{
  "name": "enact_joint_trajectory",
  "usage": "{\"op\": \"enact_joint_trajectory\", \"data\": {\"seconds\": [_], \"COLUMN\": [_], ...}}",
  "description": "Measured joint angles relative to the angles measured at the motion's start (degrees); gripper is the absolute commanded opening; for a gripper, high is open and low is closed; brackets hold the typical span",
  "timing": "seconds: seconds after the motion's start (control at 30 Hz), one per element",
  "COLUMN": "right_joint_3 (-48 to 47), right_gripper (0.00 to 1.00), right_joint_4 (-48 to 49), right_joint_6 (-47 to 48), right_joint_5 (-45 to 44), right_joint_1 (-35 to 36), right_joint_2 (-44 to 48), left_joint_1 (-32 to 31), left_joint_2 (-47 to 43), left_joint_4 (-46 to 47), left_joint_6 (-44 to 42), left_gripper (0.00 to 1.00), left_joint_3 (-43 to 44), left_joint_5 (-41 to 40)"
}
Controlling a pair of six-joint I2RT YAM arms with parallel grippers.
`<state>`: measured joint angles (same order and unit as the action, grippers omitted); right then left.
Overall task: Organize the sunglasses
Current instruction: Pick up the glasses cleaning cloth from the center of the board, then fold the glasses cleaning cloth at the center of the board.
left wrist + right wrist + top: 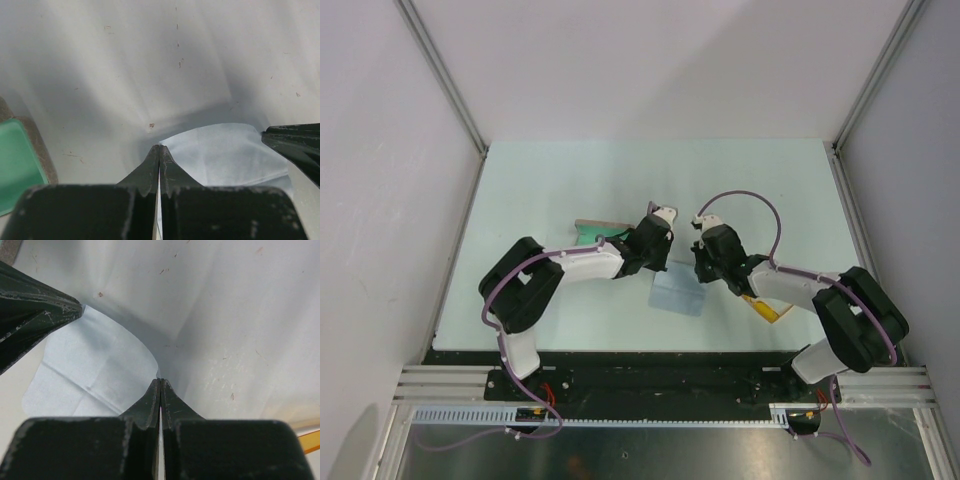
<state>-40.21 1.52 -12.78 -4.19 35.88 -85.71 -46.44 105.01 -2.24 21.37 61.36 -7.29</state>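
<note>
Top external: cloth (678, 292) between arms; left pincer (159, 147) and right pincer (160, 381) each clamped shut on a corner, likely lifting it to fold; yellow-orange box lies on desk (570, 170) under right forearm, untouched; case (588, 233) by left wrist

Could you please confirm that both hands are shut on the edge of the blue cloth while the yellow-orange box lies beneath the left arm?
Not quite: the yellow-orange box lies beneath the right arm, not the left, as the top external view shows. The rest stands: the left hand and right hand are both shut on the edge of the blue cloth.
</note>
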Motion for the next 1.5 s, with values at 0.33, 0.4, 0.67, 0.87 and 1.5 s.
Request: {"op": "enact_joint_trajectory", "data": {"seconds": [0.33, 0.4, 0.67, 0.87, 1.5], "right_joint_3": [-0.02, -0.02, 0.00, 0.13, 1.51], "right_gripper": [0.00, 0.00, 0.00, 0.00, 0.00], "right_joint_4": [-3.43, -4.22, -5.68, -5.99, -7.34], "right_joint_6": [-0.74, -1.03, -1.99, -2.73, -4.55], "right_joint_5": [1.92, 2.12, 3.02, 4.44, 5.18], "right_joint_1": [-0.11, -0.11, -0.11, 0.09, 2.21], "right_joint_2": [2.40, 2.71, 4.46, 5.03, 6.56], "left_joint_1": [0.00, 0.00, 0.00, 0.00, 0.00], "left_joint_2": [-0.02, -0.04, -1.36, -4.17, -6.54], "left_joint_4": [0.02, 0.11, 1.03, 2.40, 5.84], "left_joint_6": [-1.57, -1.95, -2.91, -3.48, -5.35], "left_gripper": [0.00, 0.00, 0.00, 0.01, 0.01], "left_joint_3": [-0.35, -0.55, -2.60, -5.09, -8.85], "left_joint_5": [0.59, 0.94, 1.92, 1.88, 4.09]}}
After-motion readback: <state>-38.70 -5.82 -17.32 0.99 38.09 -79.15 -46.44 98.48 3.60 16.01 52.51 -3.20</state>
